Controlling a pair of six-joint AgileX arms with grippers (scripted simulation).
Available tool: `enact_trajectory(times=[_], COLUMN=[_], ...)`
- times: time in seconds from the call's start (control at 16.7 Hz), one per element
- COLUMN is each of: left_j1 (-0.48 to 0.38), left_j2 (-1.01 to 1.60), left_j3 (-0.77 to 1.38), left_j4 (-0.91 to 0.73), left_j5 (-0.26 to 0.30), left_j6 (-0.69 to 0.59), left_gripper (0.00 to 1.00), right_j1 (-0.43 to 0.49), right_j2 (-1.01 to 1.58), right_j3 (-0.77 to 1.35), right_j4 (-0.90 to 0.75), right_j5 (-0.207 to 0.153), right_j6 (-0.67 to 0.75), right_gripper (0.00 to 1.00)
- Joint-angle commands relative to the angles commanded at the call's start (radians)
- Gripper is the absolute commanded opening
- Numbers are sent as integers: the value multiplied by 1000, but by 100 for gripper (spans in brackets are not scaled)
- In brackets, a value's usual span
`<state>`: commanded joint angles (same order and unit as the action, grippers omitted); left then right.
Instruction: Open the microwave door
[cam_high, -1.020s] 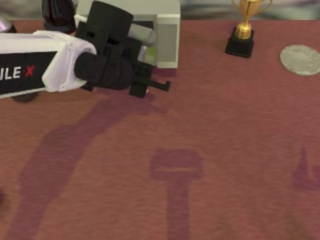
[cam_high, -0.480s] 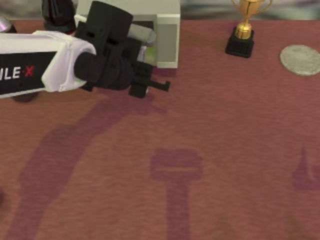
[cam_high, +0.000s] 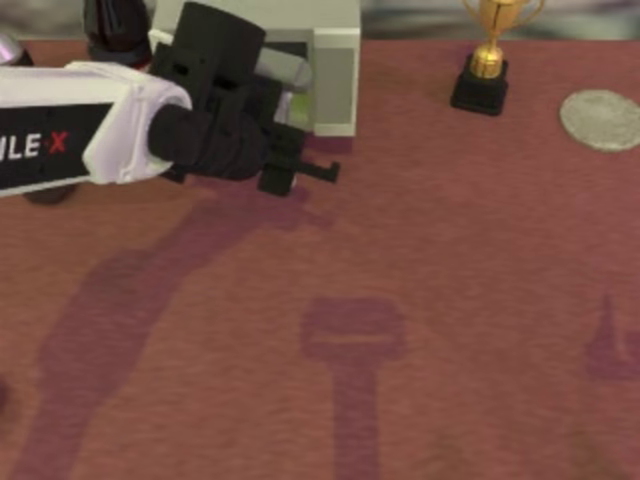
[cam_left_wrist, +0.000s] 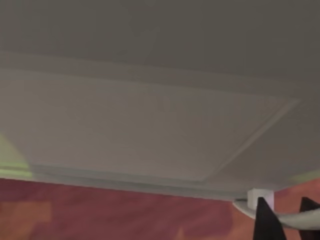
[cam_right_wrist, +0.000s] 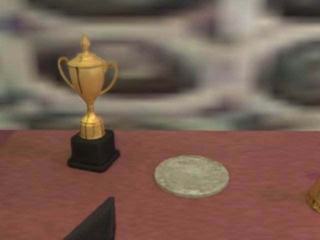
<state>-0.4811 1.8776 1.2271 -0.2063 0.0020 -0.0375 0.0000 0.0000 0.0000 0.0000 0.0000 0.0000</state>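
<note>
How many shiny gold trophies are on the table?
1. The gold trophy stands on its black base at the table's far edge, right of the microwave and left of a flat grey disc. The left arm could hide things.

Overhead view; left wrist view close against microwave door (cam_left_wrist: 150, 135).

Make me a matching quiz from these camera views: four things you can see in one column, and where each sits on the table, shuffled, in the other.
Things:
1. microwave
2. trophy
3. grey disc
4. left gripper

Places:
A. far right edge of the table
B. back of the table, left of centre
C. just in front of the microwave
D. back of the table, right of centre

Pairs: 1-B, 2-D, 3-A, 4-C
</note>
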Motion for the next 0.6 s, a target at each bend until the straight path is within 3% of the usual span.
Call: enact_trajectory(times=[0.6], left_j1=[22], left_j2=[-27], left_j3=[-36], left_j4=[7], left_j5=[51], left_j6=[59], left_gripper=[0], right_j1=[0], right_j2=[0], right_j3=[0], right_j4=[0], right_j5=[0], right_j6=[0], right_gripper=[100])
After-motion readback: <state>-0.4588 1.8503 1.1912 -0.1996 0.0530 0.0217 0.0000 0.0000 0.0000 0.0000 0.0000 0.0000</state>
